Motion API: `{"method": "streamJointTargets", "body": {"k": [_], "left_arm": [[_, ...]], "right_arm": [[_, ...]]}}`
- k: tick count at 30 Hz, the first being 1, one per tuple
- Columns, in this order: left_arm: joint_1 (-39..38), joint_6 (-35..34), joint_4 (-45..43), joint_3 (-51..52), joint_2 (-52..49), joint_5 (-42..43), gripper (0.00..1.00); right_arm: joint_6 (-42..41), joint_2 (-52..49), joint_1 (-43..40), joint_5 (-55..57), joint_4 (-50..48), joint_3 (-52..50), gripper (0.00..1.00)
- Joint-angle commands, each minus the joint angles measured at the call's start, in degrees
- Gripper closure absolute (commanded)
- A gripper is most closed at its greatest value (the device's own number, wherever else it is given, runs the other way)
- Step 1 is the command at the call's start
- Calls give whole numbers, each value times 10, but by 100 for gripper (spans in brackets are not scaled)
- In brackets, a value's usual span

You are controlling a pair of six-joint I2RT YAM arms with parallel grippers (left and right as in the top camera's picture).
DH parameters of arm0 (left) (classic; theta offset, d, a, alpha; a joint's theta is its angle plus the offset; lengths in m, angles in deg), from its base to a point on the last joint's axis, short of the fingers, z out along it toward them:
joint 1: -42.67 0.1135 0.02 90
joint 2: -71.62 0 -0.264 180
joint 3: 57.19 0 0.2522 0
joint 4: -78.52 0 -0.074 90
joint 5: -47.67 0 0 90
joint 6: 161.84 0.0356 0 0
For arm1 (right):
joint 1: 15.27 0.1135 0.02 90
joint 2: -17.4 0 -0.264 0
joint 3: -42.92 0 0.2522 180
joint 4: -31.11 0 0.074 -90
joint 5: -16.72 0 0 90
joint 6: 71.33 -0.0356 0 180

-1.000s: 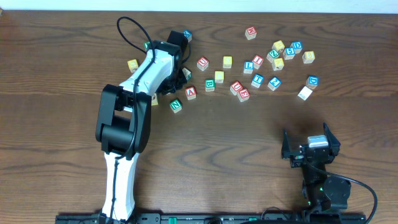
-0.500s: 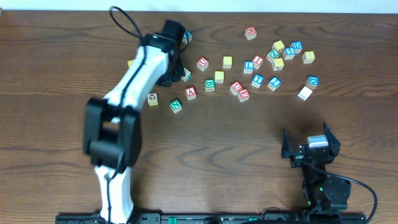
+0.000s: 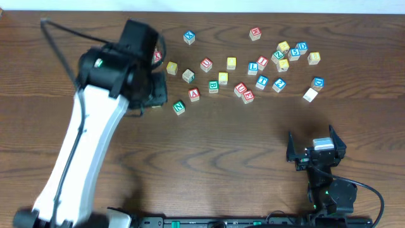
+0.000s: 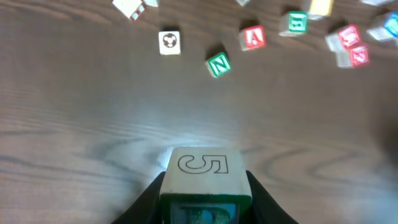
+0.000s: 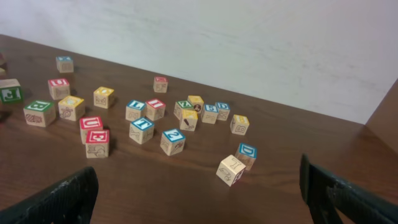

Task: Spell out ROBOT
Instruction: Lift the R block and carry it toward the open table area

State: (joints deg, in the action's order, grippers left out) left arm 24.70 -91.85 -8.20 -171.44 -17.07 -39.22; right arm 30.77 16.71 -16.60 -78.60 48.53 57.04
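The left pincer point(image 4: 205, 200) was closed on a wooden cube point(image 4: 202, 167) whose upper face bore an outlined 5. Its dark fingers point(image 4: 147, 200) pressed the cube's two sides. The face turned toward the wrist camera showed a green frame with something green on blue inside, cut off too far to read. The cube was held clear of the table point(image 3: 221, 158). From overhead, the raised left arm point(image 3: 95, 120) hid both that pincer and its cube. Ahead of the held cube on the brown wood lay a green N cube point(image 4: 218, 64), turned askew. A pale cube with a round drawing point(image 4: 169, 42) lay farther off to its left, and a red A cube point(image 4: 253, 37) beyond it to the right. The green B cube point(image 4: 297, 22) lay past that, all of them well apart from the pincer. The blue T cube point(image 3: 261, 81) sat in the scatter toward the right half of the table. Yellow-faced cubes point(image 3: 231, 63) lay near it, though their letters could not be made out. The right pincer point(image 3: 314, 147) sat at the near right of the table with its jaws spread wide and nothing between them, the cubes well ahead of it.
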Motion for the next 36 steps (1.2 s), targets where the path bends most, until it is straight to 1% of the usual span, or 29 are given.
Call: {"method": "streamJointTargets", "body": {"k": [1, 4, 7, 9, 12, 20, 26, 31, 36], "left_arm": [[-24, 18, -18, 77, 79, 14, 92], [-42, -3, -61, 173, 132, 14, 92], [-56, -29, -111, 263, 160, 14, 92], [-63, -42, -143, 309, 162, 15, 92], [-70, -43, -191, 355, 144, 28, 92], [-75, -43, -267, 364, 15, 29, 92], [-75, -43, -293, 364, -82, 30, 92], [-75, -43, -304, 364, -122, 31, 92], [-75, -43, -315, 364, -125, 40, 92]], "right_arm": [[-9, 3, -2, 2, 3, 0, 1], [-9, 3, -2, 2, 3, 0, 1], [-9, 3, -2, 2, 3, 0, 1], [-9, 3, -2, 2, 3, 0, 1], [-9, 3, -2, 2, 3, 0, 1], [-9, 3, -2, 2, 3, 0, 1], [-9, 3, -2, 2, 3, 0, 1], [-9, 3, -2, 2, 3, 0, 1], [-9, 3, -2, 2, 3, 0, 1]]}}
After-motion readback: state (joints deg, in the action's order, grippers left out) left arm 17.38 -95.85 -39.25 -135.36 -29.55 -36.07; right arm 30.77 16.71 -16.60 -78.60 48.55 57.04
